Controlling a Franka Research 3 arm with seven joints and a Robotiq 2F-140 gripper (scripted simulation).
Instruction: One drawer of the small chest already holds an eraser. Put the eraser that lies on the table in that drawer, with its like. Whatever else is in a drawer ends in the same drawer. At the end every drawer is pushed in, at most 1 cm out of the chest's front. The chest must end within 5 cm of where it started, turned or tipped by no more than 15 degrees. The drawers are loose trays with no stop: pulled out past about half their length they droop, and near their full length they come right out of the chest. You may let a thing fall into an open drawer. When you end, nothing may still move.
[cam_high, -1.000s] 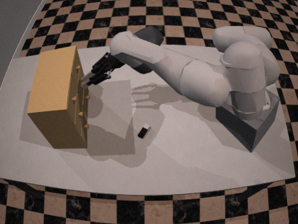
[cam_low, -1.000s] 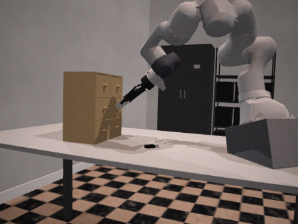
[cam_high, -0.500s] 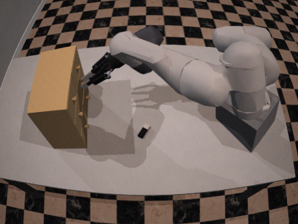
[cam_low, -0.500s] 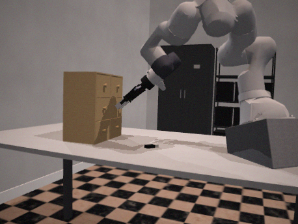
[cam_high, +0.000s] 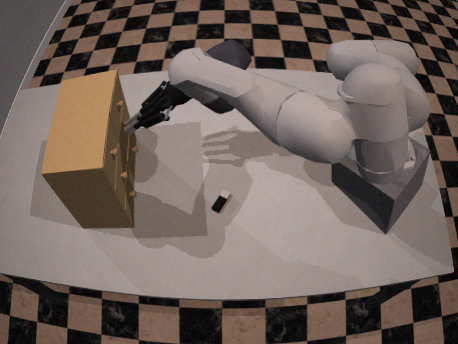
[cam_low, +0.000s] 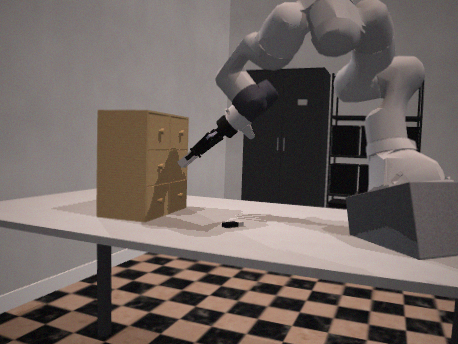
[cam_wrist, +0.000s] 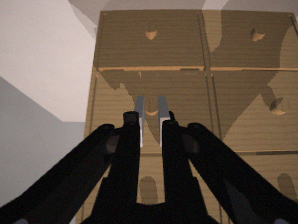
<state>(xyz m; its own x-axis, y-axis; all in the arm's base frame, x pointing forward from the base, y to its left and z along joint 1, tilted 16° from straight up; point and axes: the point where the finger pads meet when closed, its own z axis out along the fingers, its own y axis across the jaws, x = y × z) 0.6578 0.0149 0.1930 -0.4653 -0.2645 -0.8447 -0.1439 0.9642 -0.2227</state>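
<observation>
- One black-and-white eraser (cam_high: 220, 202) (cam_low: 232, 224), on the desk (cam_high: 280, 265) (cam_low: 210, 240), centre of the top frame.
- My fingers (cam_high: 131, 124) (cam_low: 185, 161), nearly closed, mid-frame in wrist view; drawer knob (cam_wrist: 151, 109) between, grip uncertain.

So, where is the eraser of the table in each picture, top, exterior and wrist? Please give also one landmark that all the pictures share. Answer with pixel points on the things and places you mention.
Top: the eraser (cam_high: 220, 201) (cam_low: 232, 224) lies just below the centre, between the chest and the robot's base.
Exterior: it lies at the picture's centre, below mid-height, to the right of the chest.
Wrist: it is not in this view.
Shared landmark: the chest (cam_high: 82, 122) (cam_low: 121, 165) (cam_wrist: 150, 52), with its knobbed drawer fronts.
</observation>
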